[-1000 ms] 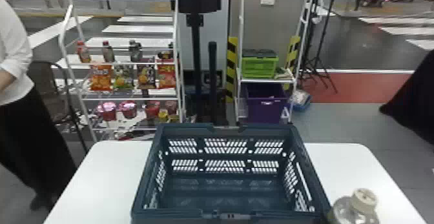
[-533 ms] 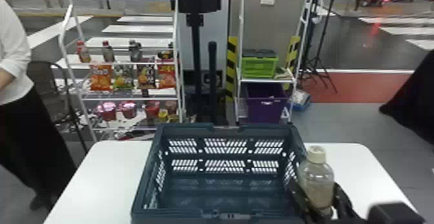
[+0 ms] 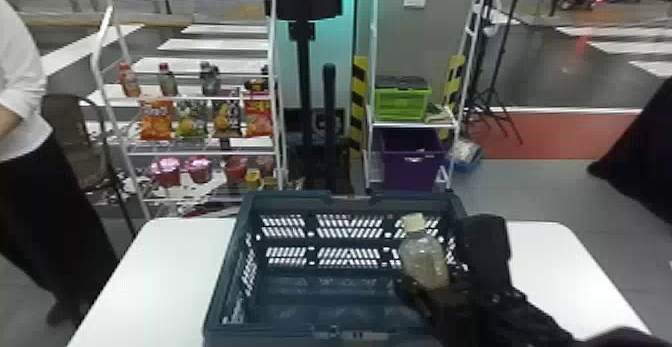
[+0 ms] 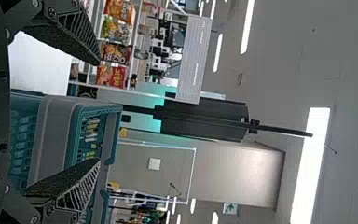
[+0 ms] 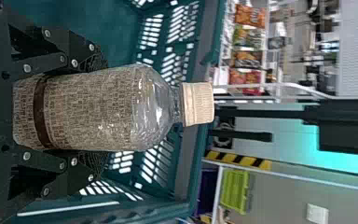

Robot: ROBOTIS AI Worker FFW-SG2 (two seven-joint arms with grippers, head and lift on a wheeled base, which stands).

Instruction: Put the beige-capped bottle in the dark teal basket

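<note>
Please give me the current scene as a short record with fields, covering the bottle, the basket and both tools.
bottle: beige-capped, clear upper part, patterned label; held at the basket's right side, leaning a little left in the head view
right tool: fingers closed on the bottle, one on each side
left tool: fingers apart, nothing between them
basket: dark teal, slotted walls, on the white table
background: snack rack; green crate above purple bin
task status: bottle not yet released
</note>
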